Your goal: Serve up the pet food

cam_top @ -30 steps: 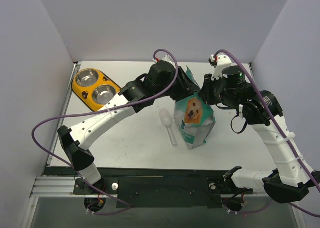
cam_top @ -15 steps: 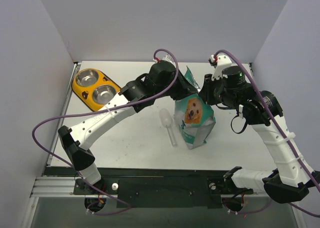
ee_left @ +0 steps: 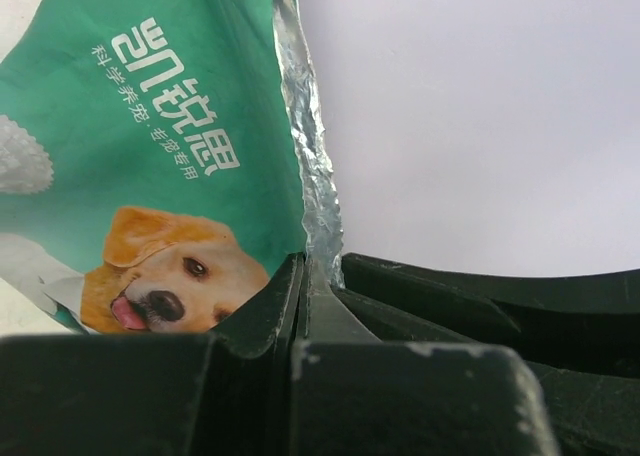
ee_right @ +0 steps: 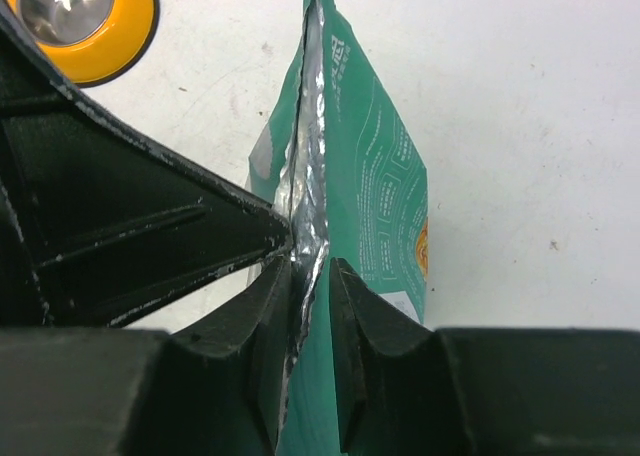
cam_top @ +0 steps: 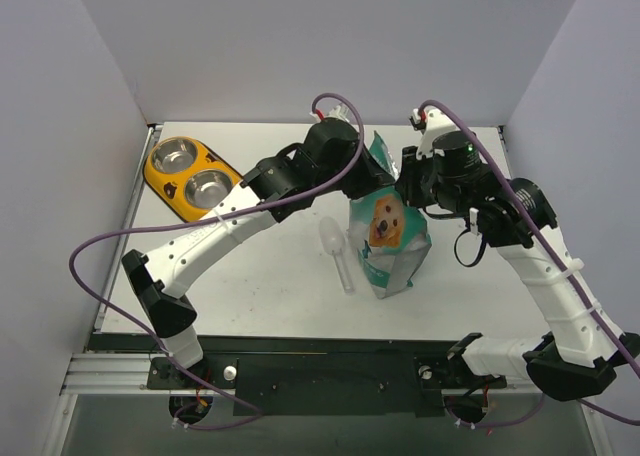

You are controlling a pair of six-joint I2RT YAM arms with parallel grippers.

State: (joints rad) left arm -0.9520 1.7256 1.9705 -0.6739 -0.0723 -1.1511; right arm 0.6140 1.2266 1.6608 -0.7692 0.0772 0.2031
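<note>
The teal-and-white pouch (cam_top: 388, 238) with the dog's face stands upright mid-table. The pet food is hidden inside it. My left gripper (cam_top: 372, 182) comes in from the left and is shut on the pouch's silver top seam (ee_left: 312, 191), with the jaws pressed flat together. From the right, my right gripper (cam_top: 408, 190) straddles the same seam (ee_right: 308, 176). Its left finger (ee_right: 275, 296) lies against the foil. Its right finger (ee_right: 345, 306) stands a small gap off, so these jaws are narrowly open.
A clear plastic scoop (cam_top: 337, 248) lies on the table just left of the pouch. The yellow double-bowl feeder (cam_top: 170, 189) with steel bowls sits at the far left. White walls close off the back and both sides.
My left gripper has closed onto the pouch's top seam. The right gripper's jaws have eased apart a little and its wrist has shifted slightly left. The pouch has stayed put.
</note>
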